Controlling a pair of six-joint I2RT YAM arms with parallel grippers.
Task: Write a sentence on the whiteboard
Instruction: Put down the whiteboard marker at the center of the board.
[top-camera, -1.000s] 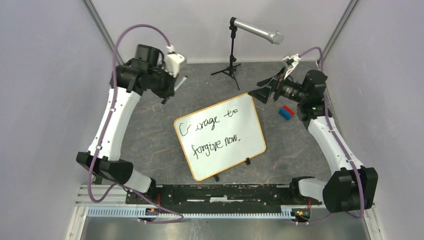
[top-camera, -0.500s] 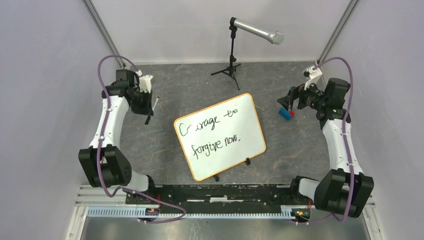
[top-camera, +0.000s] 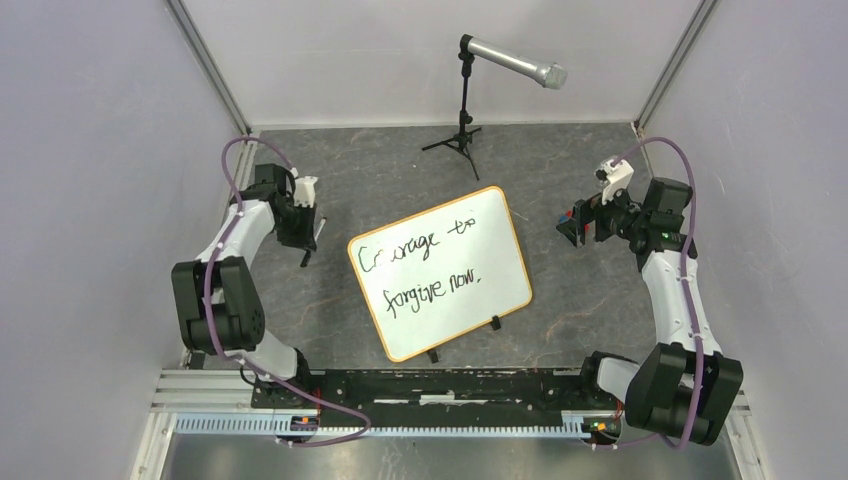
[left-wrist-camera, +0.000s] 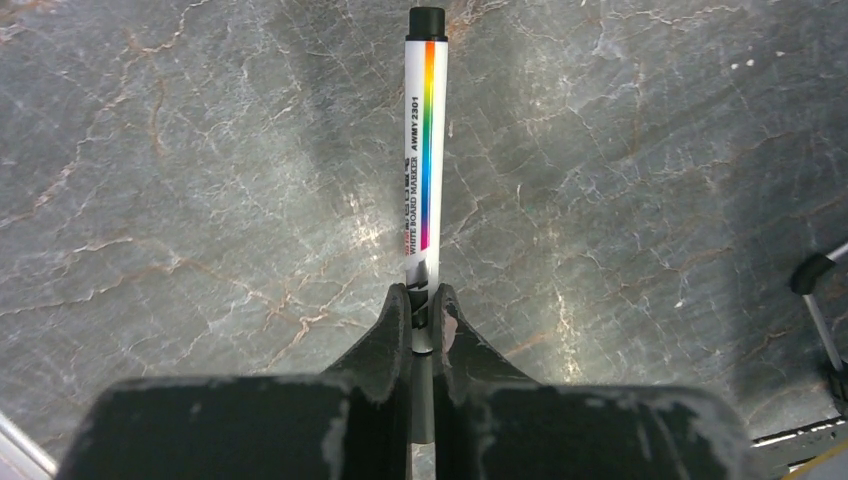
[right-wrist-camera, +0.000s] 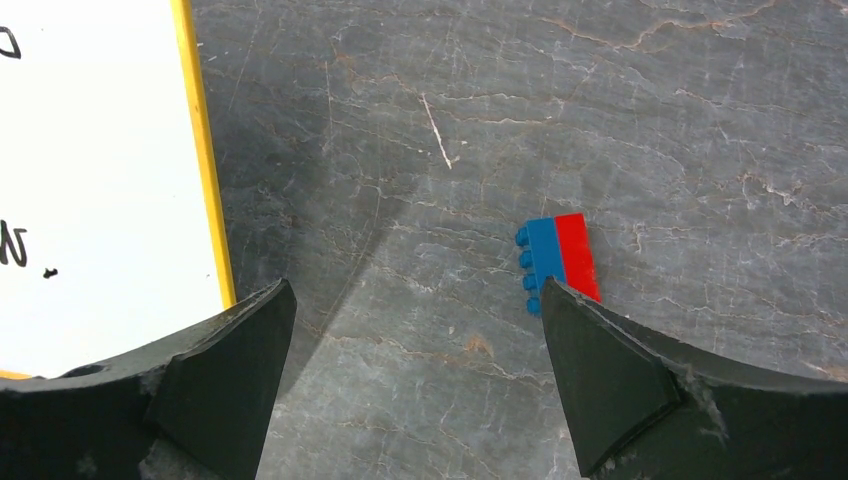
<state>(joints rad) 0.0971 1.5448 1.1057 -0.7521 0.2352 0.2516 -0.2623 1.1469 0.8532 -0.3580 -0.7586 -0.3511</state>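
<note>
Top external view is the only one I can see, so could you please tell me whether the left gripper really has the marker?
Observer: Yes. In the left wrist view the left gripper is shut on the marker, pinching its near end; the barrel juts straight ahead over the table.
Operator: Thank you. Can you read anything on it?
Observer: Beside a rainbow stripe it reads "WHITE BOARD MARKER AWMY 2301".
Operator: And is the right gripper holding anything?
Observer: No. The right gripper is open and empty; a blue and red brick lies on the table by one fingertip, the whiteboard rim off to the other side.
</note>
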